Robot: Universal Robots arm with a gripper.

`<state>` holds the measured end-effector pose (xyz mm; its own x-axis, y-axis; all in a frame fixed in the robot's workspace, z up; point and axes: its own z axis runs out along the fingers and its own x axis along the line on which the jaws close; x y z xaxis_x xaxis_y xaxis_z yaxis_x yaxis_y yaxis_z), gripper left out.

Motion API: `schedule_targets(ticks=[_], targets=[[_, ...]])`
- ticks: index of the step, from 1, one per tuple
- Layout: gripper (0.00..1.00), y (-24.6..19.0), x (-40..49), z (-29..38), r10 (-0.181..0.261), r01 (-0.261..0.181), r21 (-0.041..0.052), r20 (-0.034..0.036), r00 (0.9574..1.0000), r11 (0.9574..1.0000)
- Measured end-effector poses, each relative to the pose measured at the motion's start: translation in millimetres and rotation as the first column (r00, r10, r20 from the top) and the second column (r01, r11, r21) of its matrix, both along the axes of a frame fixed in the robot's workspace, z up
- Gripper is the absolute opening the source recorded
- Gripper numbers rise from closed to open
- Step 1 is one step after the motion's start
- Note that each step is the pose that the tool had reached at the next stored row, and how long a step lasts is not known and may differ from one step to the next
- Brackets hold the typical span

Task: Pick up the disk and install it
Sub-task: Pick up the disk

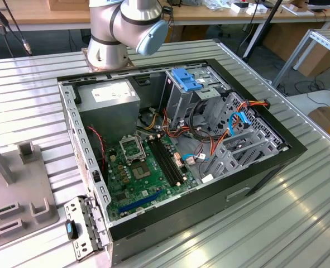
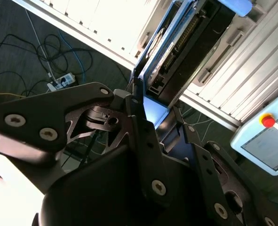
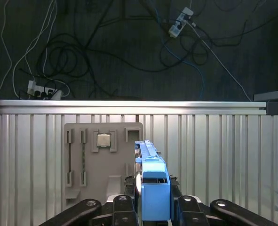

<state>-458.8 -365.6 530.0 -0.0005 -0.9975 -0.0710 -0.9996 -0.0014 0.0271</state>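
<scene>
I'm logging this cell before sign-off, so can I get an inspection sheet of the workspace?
Surface: ribbed metal table carrying an open computer case.
Job's things: the disk, blue-railed, seen edge-on between the fingers.
Clutter: grey fixture tray holding a processor chip.
Grippers: gripper shut on the disk.
Cables: loose cords and power strips on the floor; wiring inside the case.
Surroundings: teach pendant; wooden benches.

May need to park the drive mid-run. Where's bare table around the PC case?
Bare ribbed aluminium table on the exterior view's right of the open black computer case, and between the silver robot base and the grey fixture tray. Crowded: cabled grey drive cage inside.
</scene>
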Motion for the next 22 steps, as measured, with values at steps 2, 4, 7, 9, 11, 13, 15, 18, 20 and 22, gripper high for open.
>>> schedule_targets(ticks=[2, 4, 7, 9, 11, 13, 15, 18, 20, 22], targets=[[0.36, 0.0, 0.0, 1.3, 0.000, 0.000, 0.0000, 0.0001, 1.0000, 1.0000], [0.36, 0.0, 0.0, 3.4, 0.000, 0.000, 0.0000, 0.0000, 1.0000, 1.0000], [0.36, 0.0, 0.0, 9.2, 0.000, 0.000, 0.0001, 0.0001, 1.0000, 1.0000], [0.36, 0.0, 0.0, 13.7, 0.000, 0.000, 0.0002, 0.0001, 1.0000, 1.0000], [0.36, 0.0, 0.0, 15.7, 0.000, 0.000, 0.0002, 0.0000, 1.0000, 1.0000], [0.36, 0.0, 1.0, 15.7, 0.000, 0.000, 0.0003, 0.0002, 1.0000, 1.0000], [0.36, 0.0, 4.7, 15.7, 0.000, 0.000, 0.0002, 0.0000, 1.0000, 1.0000], [0.36, 0.4, 11.7, 15.7, 0.000, 0.000, 0.0002, 0.0001, 1.0000, 1.0000], [0.36, 0.6, 16.4, 15.7, 0.000, 0.000, 0.0002, 0.0000, 1.0000, 1.0000], [0.36, 1.0, 24.9, 15.7, 0.000, 0.000, 0.0002, 0.0001, 1.0000, 1.0000]])
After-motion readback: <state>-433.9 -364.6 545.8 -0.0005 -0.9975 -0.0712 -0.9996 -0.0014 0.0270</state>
